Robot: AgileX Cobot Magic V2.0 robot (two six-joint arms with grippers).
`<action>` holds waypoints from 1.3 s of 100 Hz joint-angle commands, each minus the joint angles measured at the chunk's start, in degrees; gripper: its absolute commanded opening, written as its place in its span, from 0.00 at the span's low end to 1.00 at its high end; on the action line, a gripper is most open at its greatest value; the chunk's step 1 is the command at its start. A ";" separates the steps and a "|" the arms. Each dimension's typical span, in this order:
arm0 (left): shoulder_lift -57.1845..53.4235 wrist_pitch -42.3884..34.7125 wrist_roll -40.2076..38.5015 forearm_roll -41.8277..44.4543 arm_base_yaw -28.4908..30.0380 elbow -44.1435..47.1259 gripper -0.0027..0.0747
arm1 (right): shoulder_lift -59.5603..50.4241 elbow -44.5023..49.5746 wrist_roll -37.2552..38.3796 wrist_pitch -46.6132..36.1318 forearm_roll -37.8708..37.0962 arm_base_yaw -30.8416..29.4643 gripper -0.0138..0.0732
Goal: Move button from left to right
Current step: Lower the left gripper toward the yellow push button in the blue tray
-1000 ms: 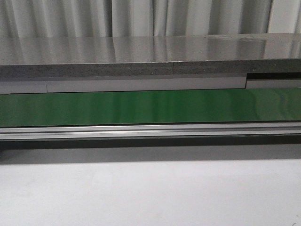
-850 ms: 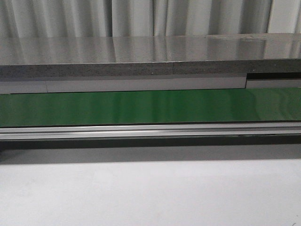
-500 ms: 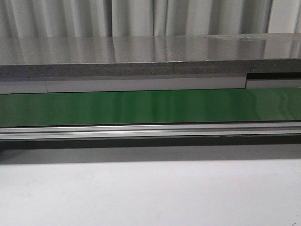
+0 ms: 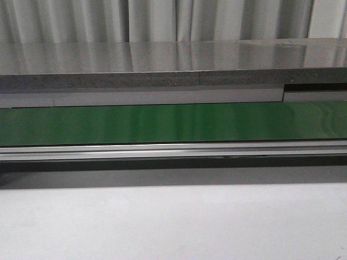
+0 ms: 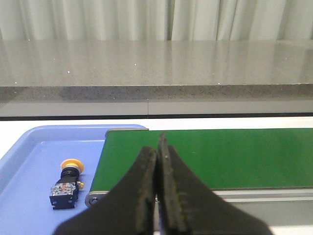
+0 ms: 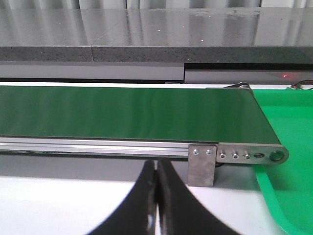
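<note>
The button (image 5: 67, 180) lies on its side in the blue tray (image 5: 29, 147) just beside the near end of the green conveyor belt (image 5: 210, 156), its orange-yellow cap pointing away from the camera and its dark switch body towards it. The left tool (image 5: 157, 161) hangs apart from it with its fingers pressed together and nothing between them; the right tool (image 6: 156, 174) is likewise closed on nothing, near the belt's far end where a green tray (image 6: 288, 147) waits. The front view shows only the belt and the table, with neither arm nor button in it. The main risk, as I judge it, is the grasp itself: the left tool has to spread before it descends, and if it comes down closed it will knock the button across the tray. The button's shape is awkward too, since the round cap invites a slip or a roll, while the blocky body offers flatter faces. A pinch on the cap may let it twist free over the belt's edge. Placed on the belt on its rounded side, it may roll off towards the rail.
</note>
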 commanded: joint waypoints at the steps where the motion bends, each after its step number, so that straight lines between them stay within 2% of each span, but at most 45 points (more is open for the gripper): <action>1: 5.76 -0.23 -0.69 -0.91 0.13 -6.37 0.01 | -1.12 -0.83 -0.28 -4.68 -0.32 0.12 0.08; 38: 30.51 20.86 -0.69 -1.14 0.13 -29.04 0.01 | -1.12 -0.83 -0.28 -4.68 -0.32 0.12 0.08; 60: 42.76 31.46 -0.69 -1.14 0.13 -38.90 0.01 | -1.12 -0.83 -0.28 -4.68 -0.32 0.12 0.08; 87: 51.35 34.47 -0.69 -1.44 0.13 -40.75 0.01 | -1.12 -0.83 -0.28 -4.68 -0.32 0.12 0.08; 118: 53.11 34.91 -0.07 -1.33 0.13 -40.75 0.01 | -1.12 -0.83 -0.28 -4.68 -0.32 0.12 0.08; 123: 53.11 34.91 0.20 -1.33 0.13 -40.75 0.04 | -1.12 -0.83 -0.28 -4.68 -0.32 0.12 0.08; 130: 53.11 34.91 1.60 -1.44 0.13 -40.75 0.14 | -1.12 -0.83 -0.28 -4.68 -0.32 0.12 0.08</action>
